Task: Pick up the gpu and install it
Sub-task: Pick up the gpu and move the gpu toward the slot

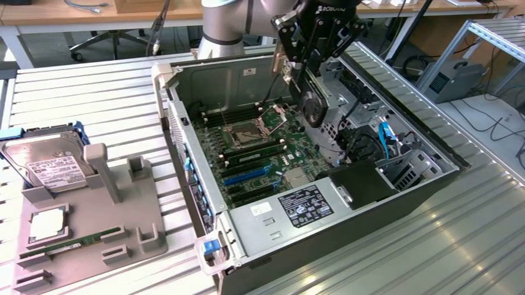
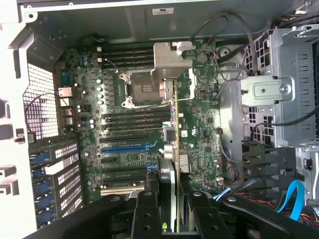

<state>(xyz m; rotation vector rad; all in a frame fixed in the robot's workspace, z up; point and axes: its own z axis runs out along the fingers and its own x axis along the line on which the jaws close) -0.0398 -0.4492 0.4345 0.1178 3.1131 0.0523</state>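
**GPU lifted and over the open case, not yet in a slot**

Clamped on the gpu (image 1: 315, 107): jaws of the gripper (image 1: 310, 64) partway closed, with a finger (image 2: 145, 214) pressed against each face of the card. Held on edge, fan side showing in the exterior view, hanging straight below the jaws.

Directly beneath: the motherboard (image 2: 199, 129). Appears to hang clear of it, with no contact to be seen, though the exact height is hard to judge. From the wrist, seen edge-on and running crosswise to the blue slot (image 2: 127, 148), which sits off to one side of the card along with the CPU socket (image 2: 139, 89).

Further out: the drive cage (image 2: 279, 99) on the card's other side, and the case (image 1: 176, 117) walls all round.

Well apart from the jaws, outside the case: a grey tray (image 1: 123, 209) with the hard drive (image 1: 49, 163) and the RAM stick (image 1: 70, 243) on it.

Judged from this: pickup done, and the carry to the case done. Left: the install itself, with the card in no slot and, by the look of it, not lined up with one.
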